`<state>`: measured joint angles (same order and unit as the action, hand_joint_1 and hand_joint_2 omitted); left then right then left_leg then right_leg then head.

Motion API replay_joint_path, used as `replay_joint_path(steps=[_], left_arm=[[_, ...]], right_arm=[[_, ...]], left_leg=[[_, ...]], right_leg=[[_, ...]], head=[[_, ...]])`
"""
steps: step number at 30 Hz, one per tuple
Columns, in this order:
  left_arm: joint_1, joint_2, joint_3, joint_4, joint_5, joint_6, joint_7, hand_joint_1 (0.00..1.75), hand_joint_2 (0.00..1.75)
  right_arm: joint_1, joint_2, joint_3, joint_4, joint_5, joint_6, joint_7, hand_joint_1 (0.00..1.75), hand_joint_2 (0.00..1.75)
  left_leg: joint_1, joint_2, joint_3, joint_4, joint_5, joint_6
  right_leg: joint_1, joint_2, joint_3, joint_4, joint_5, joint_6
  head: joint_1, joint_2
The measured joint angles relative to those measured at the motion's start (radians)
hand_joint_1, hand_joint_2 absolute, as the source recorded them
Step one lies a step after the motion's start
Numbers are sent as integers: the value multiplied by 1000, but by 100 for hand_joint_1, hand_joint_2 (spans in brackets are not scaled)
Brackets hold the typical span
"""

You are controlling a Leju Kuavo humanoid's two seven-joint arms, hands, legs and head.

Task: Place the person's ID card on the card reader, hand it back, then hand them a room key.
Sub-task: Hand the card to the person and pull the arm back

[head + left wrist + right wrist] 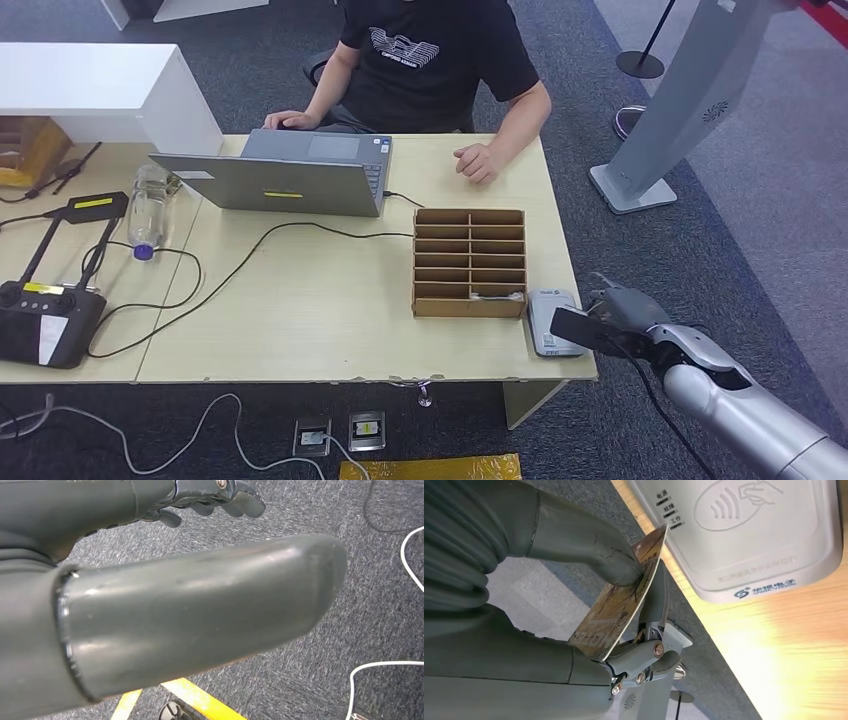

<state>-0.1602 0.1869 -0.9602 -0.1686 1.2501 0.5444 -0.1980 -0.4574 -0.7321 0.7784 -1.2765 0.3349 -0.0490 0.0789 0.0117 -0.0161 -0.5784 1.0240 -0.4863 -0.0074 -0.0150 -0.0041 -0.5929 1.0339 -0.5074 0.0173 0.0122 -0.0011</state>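
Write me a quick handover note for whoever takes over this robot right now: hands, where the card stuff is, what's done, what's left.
Right hand pinches the ID card at the table's corner, just short of the card reader; card not yet on it.
Left hand hangs over the carpet, holding nothing.
Cardboard slot box stands beside the reader; one slot holds a pale item.
Person sits across the table.
Left: place card, return it, hand over key.
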Motion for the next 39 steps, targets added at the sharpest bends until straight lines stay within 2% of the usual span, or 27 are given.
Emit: replay_joint_path(steps=[13, 20, 33, 39], left_arm=[[0, -2, 0, 0, 0, 5, 0, 0, 0], [-1, -3, 0, 0, 0, 5, 1, 0, 0], [3, -2, 0, 0, 8, 7, 1, 0, 0], [4, 0, 0, 0, 8, 4, 1, 0, 0]], right_arm=[[-31, 100, -9, 84, 88, -8, -47, 175, 175], [-36, 133, -9, 100, 114, -17, -46, 175, 175], [-84, 143, -49, 154, 125, -13, -63, 175, 175], [-164, 104, -107, 184, 184, -3, -93, 175, 175]], left_leg=[[0, 3, 2, 0, 0, 0], [0, 3, 3, 0, 0, 0], [0, 2, 2, 0, 0, 0], [-1, 2, 1, 0, 0, 0]], right_leg=[[0, 3, 1, 0, 0, 0], [0, 4, 1, 0, 0, 0], [0, 3, 1, 0, 1, 0], [-1, 3, 1, 0, 1, 0]], head=[[0, 0], [0, 0], [0, 0], [0, 0]])
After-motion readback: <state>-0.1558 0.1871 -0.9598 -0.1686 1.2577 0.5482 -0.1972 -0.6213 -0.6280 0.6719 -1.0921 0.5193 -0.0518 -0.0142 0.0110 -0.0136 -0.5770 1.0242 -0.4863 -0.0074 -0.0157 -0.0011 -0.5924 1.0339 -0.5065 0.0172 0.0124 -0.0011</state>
